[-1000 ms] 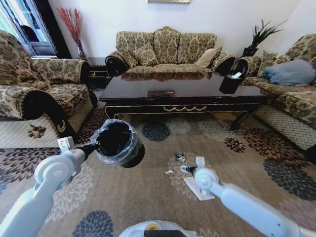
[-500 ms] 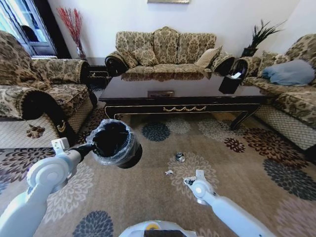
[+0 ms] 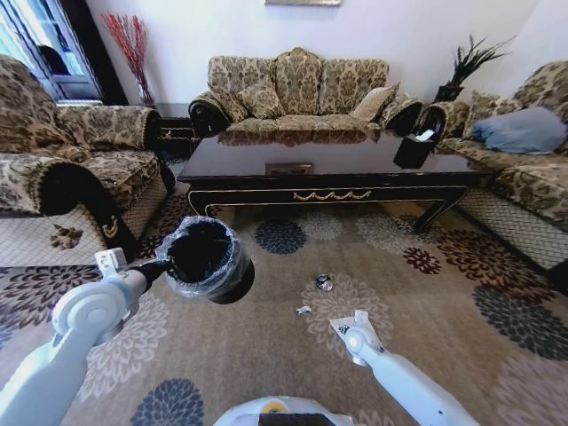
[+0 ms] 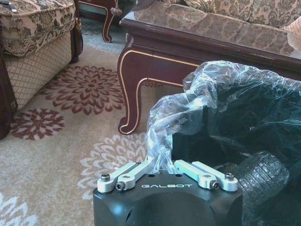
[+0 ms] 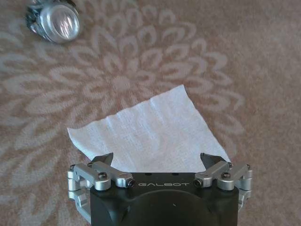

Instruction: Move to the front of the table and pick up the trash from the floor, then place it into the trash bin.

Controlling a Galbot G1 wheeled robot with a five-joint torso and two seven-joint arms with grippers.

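Lower now, right tool (image 5: 157, 162) gapes over paper sheet (image 5: 148, 134); left tool (image 4: 165, 176) grips trash bin (image 3: 206, 257).

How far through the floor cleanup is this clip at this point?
Done: the robot faces the table, and the left claw is shut on the trash bin's liner, holding the bin up. In hand: the right claw is open over the white paper sheet. Left: the sheet, the foil wad and a white scrap all lie on the carpet.
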